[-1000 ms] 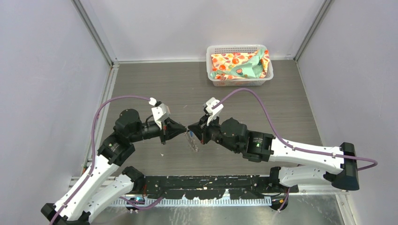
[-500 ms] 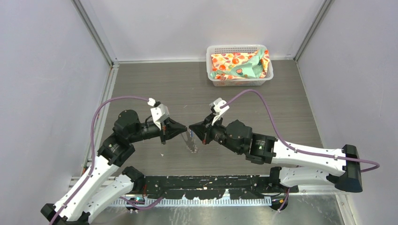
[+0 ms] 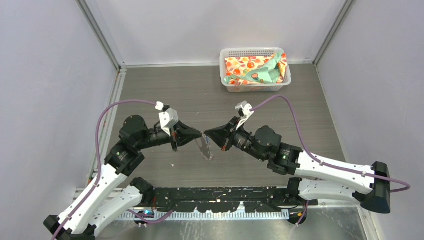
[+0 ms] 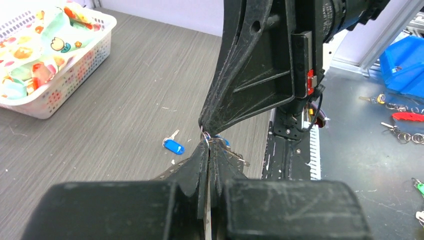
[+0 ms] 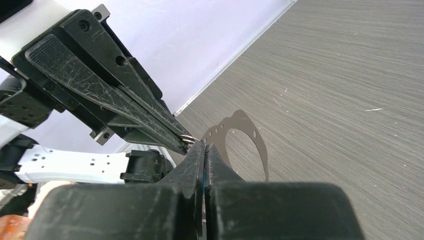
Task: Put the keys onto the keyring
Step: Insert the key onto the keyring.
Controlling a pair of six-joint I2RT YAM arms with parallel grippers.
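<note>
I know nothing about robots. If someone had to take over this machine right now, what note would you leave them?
Left gripper: shut. Right gripper: shut. Their tips meet above the table.
The keyring extends from that meeting point; which gripper clamps it is unclear.
The loose key lies on the table, untouched.
The second key shows its blue head right at the tips; I cannot tell whether it is threaded.
Done: keyring apparently picked up.
Left: check the second key, then fetch and thread the loose key.
</note>
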